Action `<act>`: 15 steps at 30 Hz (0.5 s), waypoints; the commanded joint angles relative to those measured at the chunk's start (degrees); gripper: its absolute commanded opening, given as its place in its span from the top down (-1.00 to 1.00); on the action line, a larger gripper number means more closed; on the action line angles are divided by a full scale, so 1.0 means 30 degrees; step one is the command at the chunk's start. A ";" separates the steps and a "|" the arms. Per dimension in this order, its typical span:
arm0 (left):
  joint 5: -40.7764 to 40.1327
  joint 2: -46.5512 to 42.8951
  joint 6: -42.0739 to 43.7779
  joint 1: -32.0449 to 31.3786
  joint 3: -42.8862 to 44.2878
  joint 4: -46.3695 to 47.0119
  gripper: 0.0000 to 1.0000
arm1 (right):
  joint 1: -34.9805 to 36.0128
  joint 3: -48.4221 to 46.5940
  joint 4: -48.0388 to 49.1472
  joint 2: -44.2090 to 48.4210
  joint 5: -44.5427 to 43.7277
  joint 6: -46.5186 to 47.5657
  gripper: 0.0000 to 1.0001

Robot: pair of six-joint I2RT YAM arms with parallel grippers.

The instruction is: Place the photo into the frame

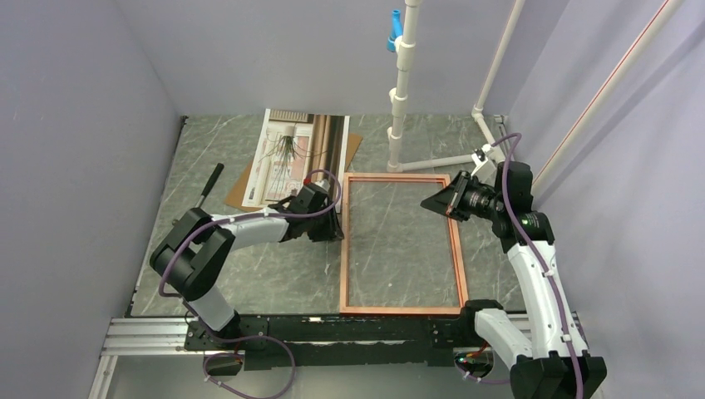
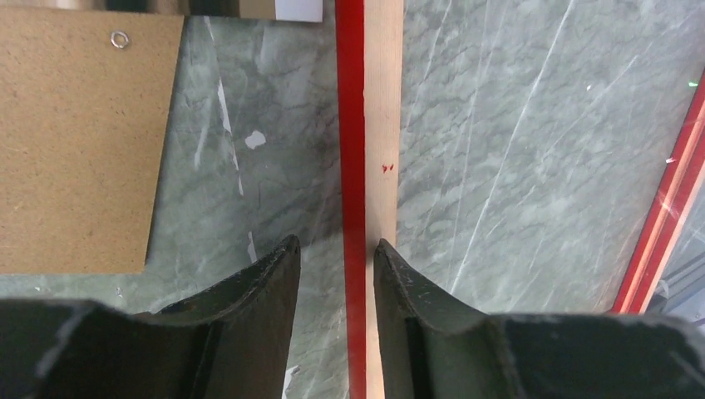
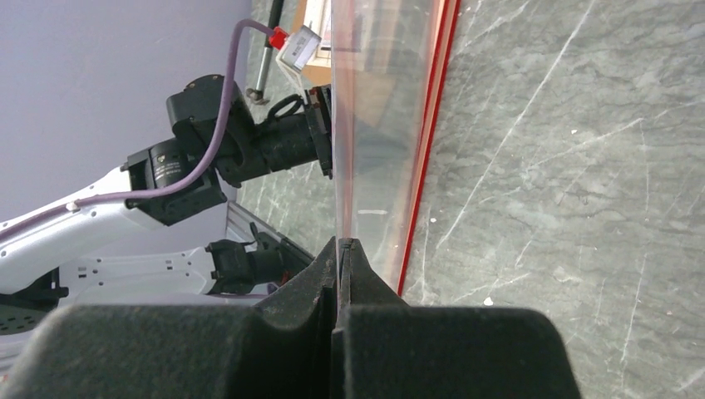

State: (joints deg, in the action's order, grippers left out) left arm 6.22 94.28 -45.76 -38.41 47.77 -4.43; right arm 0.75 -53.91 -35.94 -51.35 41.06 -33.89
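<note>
The frame [image 1: 402,309] lies flat in the middle of the table, copper-orange side up. The photo [image 1: 299,150], a print of a spiky plant, rests face up at the back on the brown backing board [image 1: 246,184]. My left gripper [image 1: 331,226] straddles the frame's left rail [image 2: 366,125]. In its wrist view the left gripper [image 2: 335,246] is open, with the red and wood strip running between its fingers. My right gripper [image 1: 427,202] hovers over the frame's far right corner. The right gripper [image 3: 341,242] is shut on the edge of a clear pane [image 3: 374,125] that tilts up from the frame.
A white pipe stand [image 1: 399,108] with a blue fitting rises behind the frame. A black-handled tool [image 1: 211,183] lies at the left by the wall. The backing board [image 2: 83,141] sits just behind the left gripper. Purple walls close in on three sides.
</note>
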 commanded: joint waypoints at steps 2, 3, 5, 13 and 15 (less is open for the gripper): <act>-0.0756 0.0433 0.0499 -0.0100 0.0847 -0.0722 0.20 | -0.0163 0.0260 0.1461 -0.0555 0.1247 -0.0032 1.00; -0.0846 0.0509 0.0554 -0.0110 0.0976 -0.0949 0.22 | -0.0163 0.0379 0.1687 -0.0604 0.1295 -0.0128 1.00; -0.0947 0.0614 0.0642 -0.0133 0.1108 -0.1175 0.25 | -0.0607 0.0635 0.2146 -0.0694 0.1441 -0.0331 1.00; -0.1683 0.0729 0.0779 -0.0161 0.1340 -0.2040 0.37 | -0.0835 0.0915 0.2555 -0.1119 0.1328 -0.0254 1.00; -0.1750 0.0674 0.0767 -0.0145 0.1302 -0.2069 0.38 | -0.0888 0.0919 0.2655 -0.1255 0.1217 -0.0205 1.00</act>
State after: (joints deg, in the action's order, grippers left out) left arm 4.49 95.48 -45.06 -38.92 50.92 -7.44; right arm -1.45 -50.92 -32.40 -54.87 43.59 -34.15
